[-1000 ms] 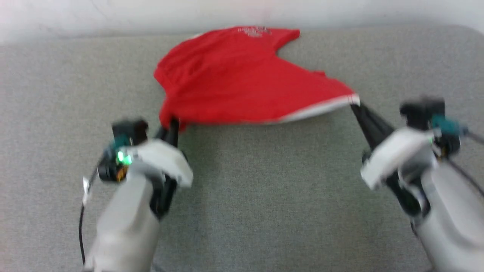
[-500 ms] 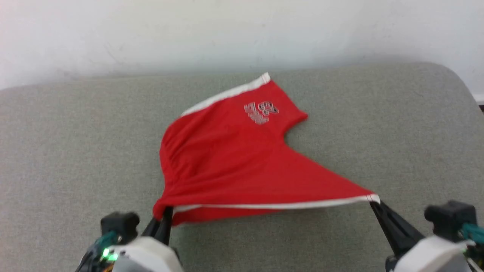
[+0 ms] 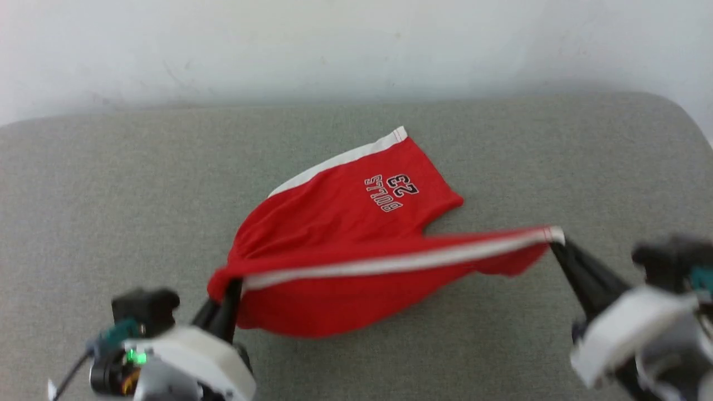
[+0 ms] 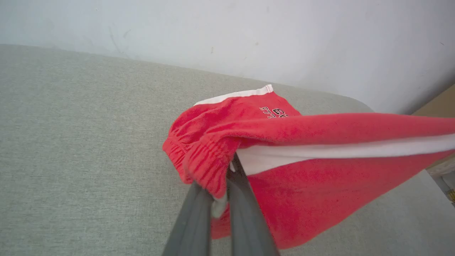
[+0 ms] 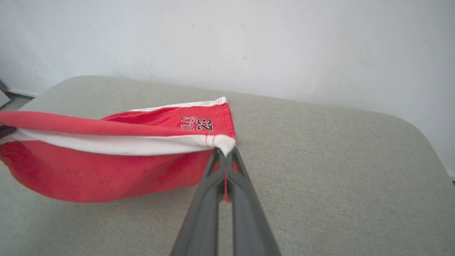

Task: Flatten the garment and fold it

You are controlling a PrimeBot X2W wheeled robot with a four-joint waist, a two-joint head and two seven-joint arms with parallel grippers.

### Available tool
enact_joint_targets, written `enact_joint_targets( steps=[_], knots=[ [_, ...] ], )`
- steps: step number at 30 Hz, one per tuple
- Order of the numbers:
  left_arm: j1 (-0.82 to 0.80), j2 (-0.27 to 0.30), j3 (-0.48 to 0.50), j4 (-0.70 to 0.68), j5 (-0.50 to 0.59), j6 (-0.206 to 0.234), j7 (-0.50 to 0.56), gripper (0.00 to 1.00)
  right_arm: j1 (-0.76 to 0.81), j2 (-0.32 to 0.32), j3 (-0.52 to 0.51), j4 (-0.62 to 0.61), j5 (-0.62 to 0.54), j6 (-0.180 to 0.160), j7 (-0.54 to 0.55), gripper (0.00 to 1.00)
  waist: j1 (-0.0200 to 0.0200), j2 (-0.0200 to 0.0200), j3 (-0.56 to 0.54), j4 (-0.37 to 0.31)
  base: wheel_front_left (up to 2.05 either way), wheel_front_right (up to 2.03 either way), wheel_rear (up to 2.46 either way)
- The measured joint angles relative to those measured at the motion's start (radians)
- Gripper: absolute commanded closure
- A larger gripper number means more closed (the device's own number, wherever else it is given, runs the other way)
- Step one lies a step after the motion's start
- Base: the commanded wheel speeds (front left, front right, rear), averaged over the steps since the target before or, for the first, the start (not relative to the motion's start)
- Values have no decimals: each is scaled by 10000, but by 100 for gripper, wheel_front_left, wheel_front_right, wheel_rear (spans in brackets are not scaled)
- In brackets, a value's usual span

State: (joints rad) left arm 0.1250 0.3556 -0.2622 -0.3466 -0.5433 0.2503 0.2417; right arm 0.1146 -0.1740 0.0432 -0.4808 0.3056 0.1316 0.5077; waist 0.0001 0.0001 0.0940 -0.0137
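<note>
The garment (image 3: 345, 223), red shorts with a white side stripe and a "BULLS 23" print, is stretched between both grippers above the grey cushion. My left gripper (image 3: 231, 287) is shut on the gathered waistband corner (image 4: 209, 167). My right gripper (image 3: 557, 240) is shut on the white hem corner (image 5: 224, 144). The white stripe runs taut between the two grips, and red fabric sags below it. The far leg with the print (image 3: 392, 192) lies on the cushion.
A grey fabric cushion (image 3: 111, 211) spreads under everything, with a white wall (image 3: 334, 44) right behind its far edge. The cushion's rounded right corner (image 3: 668, 111) lies near my right arm.
Both grippers have lifted the near edge of the garment, so the stripe stands higher and fabric hangs beneath it. The head camera tilted up from a second ago.
</note>
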Motion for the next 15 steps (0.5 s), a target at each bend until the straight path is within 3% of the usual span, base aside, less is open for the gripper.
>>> enact_joint_targets(
  steps=[6,15],
  knots=[
    [-2157,-316,35,1639,-311,-736,-366,100,-3518,-318,267,2851,491,0,-107,100,1,-2,612,174,0,0,0],
    [-4983,-1168,-75,3837,-481,-1373,-1124,100,-7957,-545,882,7024,989,0,-464,100,3,-2,1920,757,0,0,0]
  ],
)
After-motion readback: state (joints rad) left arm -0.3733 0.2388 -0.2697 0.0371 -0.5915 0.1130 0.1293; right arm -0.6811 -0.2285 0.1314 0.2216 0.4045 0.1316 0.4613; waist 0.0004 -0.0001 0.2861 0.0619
